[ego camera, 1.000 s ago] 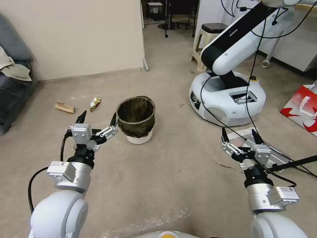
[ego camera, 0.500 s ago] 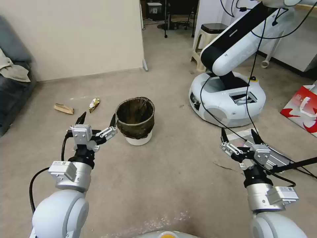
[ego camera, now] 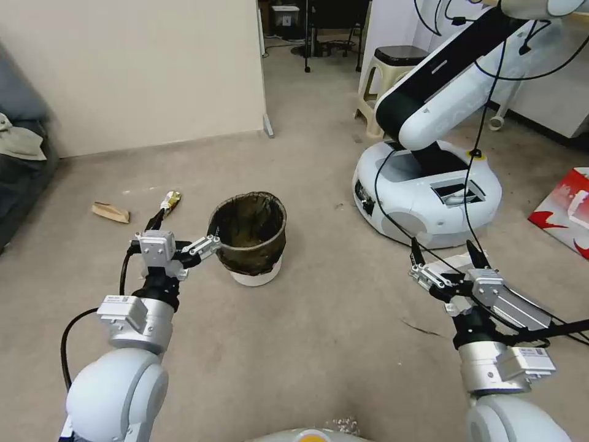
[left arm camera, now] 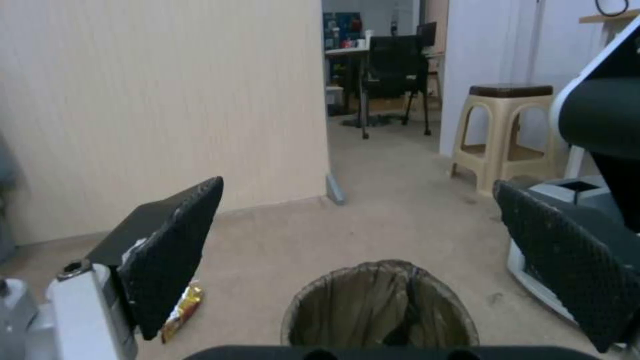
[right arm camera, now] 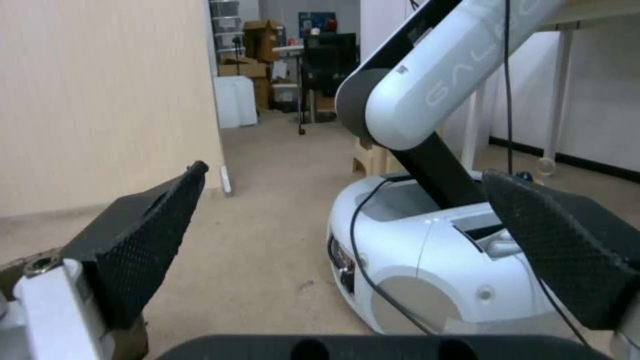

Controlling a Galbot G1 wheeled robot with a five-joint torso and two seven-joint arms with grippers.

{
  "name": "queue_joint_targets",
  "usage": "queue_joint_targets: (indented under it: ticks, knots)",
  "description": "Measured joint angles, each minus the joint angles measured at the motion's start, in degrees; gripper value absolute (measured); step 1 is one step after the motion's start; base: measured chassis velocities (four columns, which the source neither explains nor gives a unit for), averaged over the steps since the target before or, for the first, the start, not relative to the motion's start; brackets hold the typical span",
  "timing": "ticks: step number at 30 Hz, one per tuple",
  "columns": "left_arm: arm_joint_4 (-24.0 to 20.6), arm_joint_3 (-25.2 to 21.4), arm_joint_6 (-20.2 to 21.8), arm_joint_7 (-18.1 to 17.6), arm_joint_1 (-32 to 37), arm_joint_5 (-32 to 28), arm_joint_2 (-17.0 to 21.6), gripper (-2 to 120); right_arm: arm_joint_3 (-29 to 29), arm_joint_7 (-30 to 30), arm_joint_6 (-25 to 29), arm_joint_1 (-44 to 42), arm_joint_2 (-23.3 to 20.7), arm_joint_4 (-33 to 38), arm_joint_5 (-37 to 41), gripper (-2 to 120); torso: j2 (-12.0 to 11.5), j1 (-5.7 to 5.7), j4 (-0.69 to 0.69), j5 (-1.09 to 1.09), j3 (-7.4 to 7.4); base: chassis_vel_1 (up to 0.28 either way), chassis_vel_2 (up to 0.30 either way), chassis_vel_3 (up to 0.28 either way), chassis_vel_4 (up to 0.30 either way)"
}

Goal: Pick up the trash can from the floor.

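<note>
Beige-grey floor [ego camera: 319,331] runs from the robot's feet out to a cream partition wall [ego camera: 135,67] at eleven o'clock, scuffed in places and sprinkled with whitish crumbs right at the near edge. On it, a little left of centre, stands the trash can [ego camera: 250,239], upright, its white base showing under a dark bag folded over the rim; the bottom of its inside is too dim to read. Just beside it at nine o'clock hangs the left gripper [ego camera: 186,233], claw spread wide, its right-hand fingertip close against the bag's rim, though whether it actually touches I can't say; from the left wrist view the can [left arm camera: 380,310] sits low between the two black pads, its base cut off. Further out at ten o'clock lie a gold snack wrapper [ego camera: 170,200], partly hidden behind the left fingertip, and a scrap of brown paper [ego camera: 110,212]. At two o'clock sits another robot's round white base [ego camera: 429,190] with its arm rising out of view, and behind that a beige stool [ego camera: 392,80]. The right gripper [ego camera: 443,264] hovers at four o'clock, well apart from the can, claw also wide and holding nothing. A grey sofa [ego camera: 18,184] and a red-and-white bag [ego camera: 567,209] are cut off at the edges.
</note>
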Motion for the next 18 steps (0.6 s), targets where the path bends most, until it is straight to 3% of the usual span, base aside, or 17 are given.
queue_joint_targets:
  ticks: [15,18]
  knots:
    - [4.0,0.1,2.6,-0.2,-4.8,-0.7,2.1,100,-0.1,0.0,-0.2,0.5,0.0,-0.5,-0.1,100,0.0,0.00,-0.01,-0.01,0.00,-0.138,0.139,0.126,-0.131]
    - [7.1,0.1,7.3,0.8,-7.5,-1.8,4.0,100,-0.3,0.0,-0.2,0.5,0.0,-0.9,-0.1,100,0.0,0.01,0.00,-0.01,0.01,-0.085,0.101,0.086,-0.083]
